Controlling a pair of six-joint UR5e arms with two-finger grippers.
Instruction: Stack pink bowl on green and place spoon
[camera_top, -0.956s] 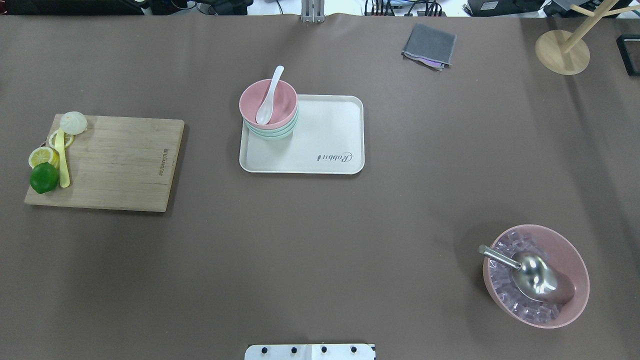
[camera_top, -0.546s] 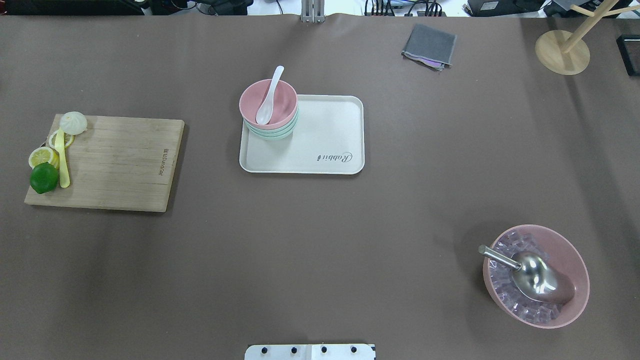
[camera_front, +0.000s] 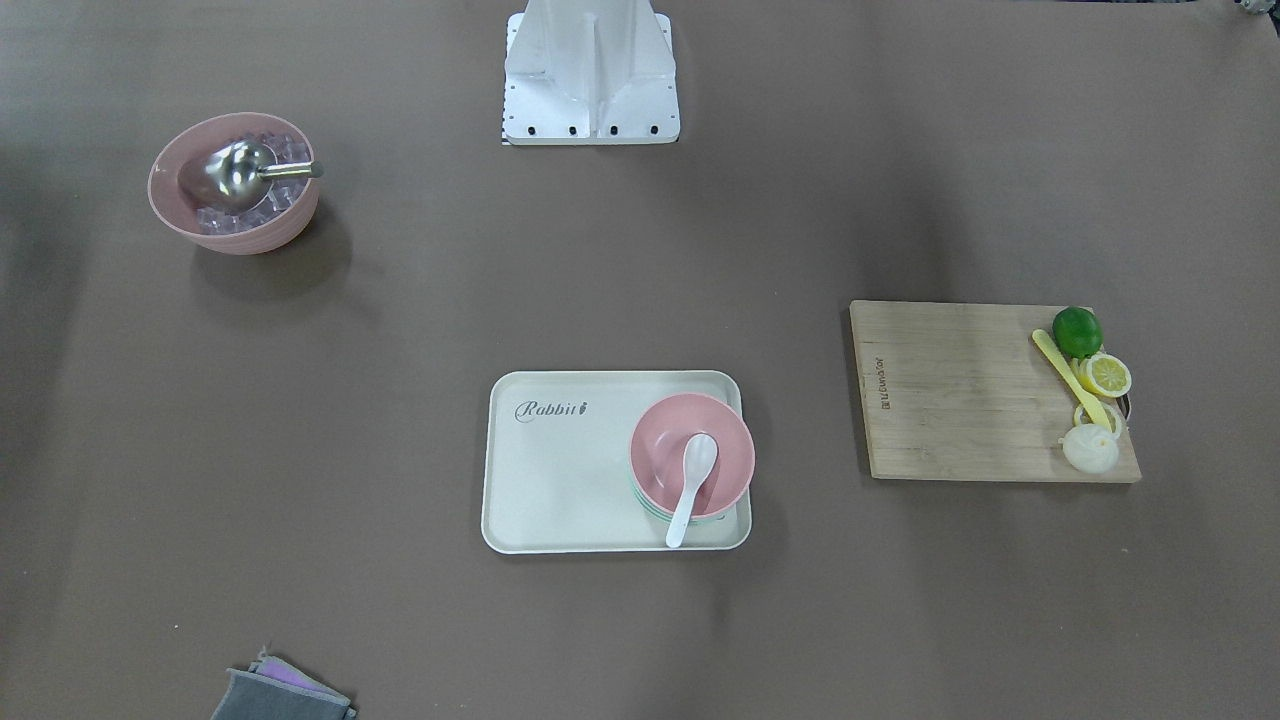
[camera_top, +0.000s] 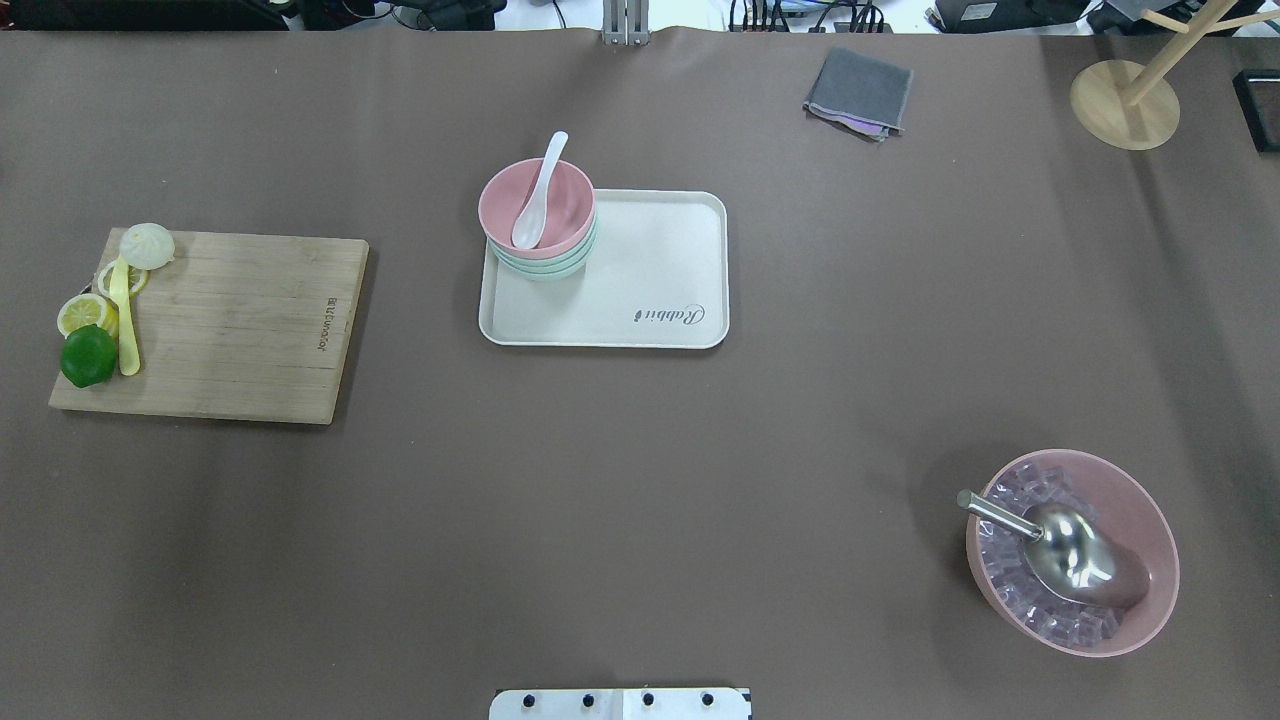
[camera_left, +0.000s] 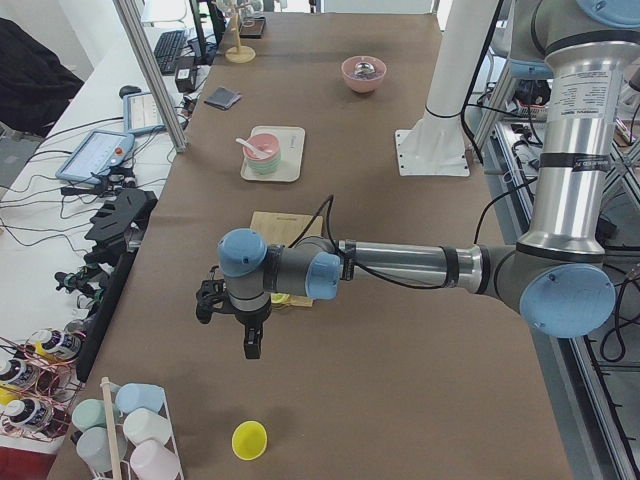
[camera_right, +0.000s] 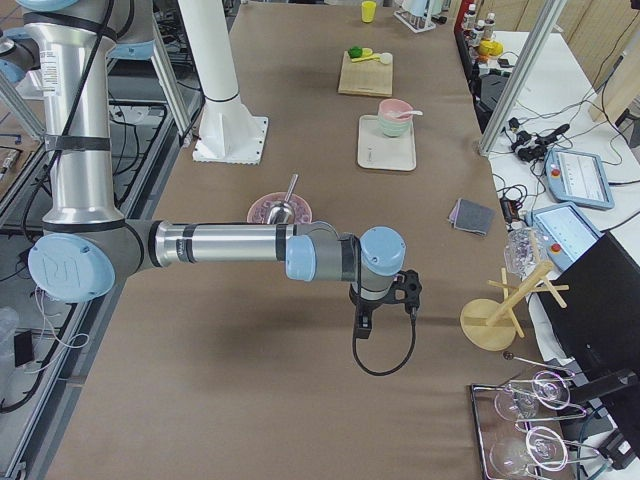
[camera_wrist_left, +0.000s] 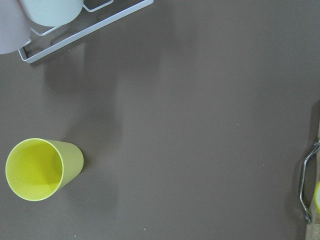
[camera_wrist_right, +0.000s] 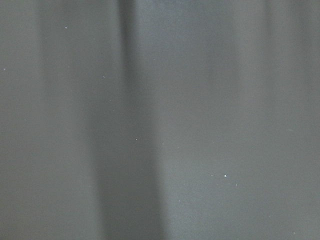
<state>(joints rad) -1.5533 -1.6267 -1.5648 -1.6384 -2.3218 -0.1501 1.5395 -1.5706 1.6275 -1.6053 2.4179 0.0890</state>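
Note:
The small pink bowl (camera_top: 550, 205) sits on top of the stack of mint-green bowls (camera_top: 545, 266), at the far left corner of the cream tray (camera_top: 640, 270). The white spoon (camera_top: 535, 195) lies in the pink bowl, its handle over the far rim. The front-facing view shows the same: pink bowl (camera_front: 665, 445), spoon (camera_front: 690, 480), tray (camera_front: 560, 470). My left gripper (camera_left: 250, 345) shows only in the exterior left view, just past the cutting board. My right gripper (camera_right: 362, 325) shows only in the exterior right view, far from the tray. I cannot tell whether either is open or shut.
A wooden cutting board (camera_top: 240, 325) holds a lime, lemon slices, a yellow utensil and a white onion. A large pink bowl (camera_top: 1140, 500) with ice and a metal scoop stands near right. A grey cloth (camera_top: 860, 90) and a wooden stand (camera_top: 1125, 105) lie far right. A yellow cup (camera_wrist_left: 40, 169) stands below my left wrist.

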